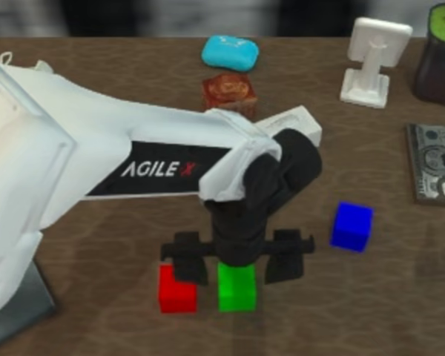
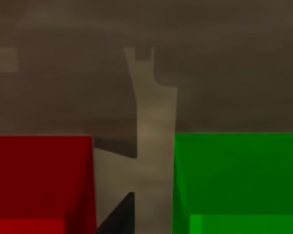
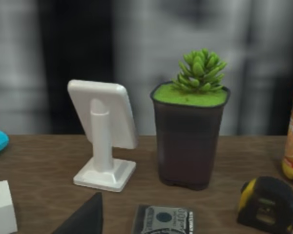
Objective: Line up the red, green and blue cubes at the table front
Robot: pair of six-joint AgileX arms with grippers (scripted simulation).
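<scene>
1. The left gripper [image 1: 237, 259] hangs right over the green cube [image 1: 236, 287], and its fingers [image 1: 187, 259] are spread wide and hold nothing. One finger stands on each side of the green cube.
2. The green cube sits at the front of the tabletop [image 1: 371, 311]. The red cube [image 1: 177, 288] is just beside the green cube, on its left, with a thin gap between them (the left wrist view shows that gap too).
3. The blue cube [image 1: 351, 226] is off to the right of the green cube and a bit farther back. It is not in the row yet.
4. I think the green cube has just been set down, so two cubes are done and the blue one is next.
5. The next move calls for lifting straight up from the green cube, so the finger near the red cube does not bump it.
6. To the right of the green cube there is bare tabletop for the blue cube.
7. The right arm is out of the top view; its camera looks at a plant pot [image 3: 190, 139].
</scene>
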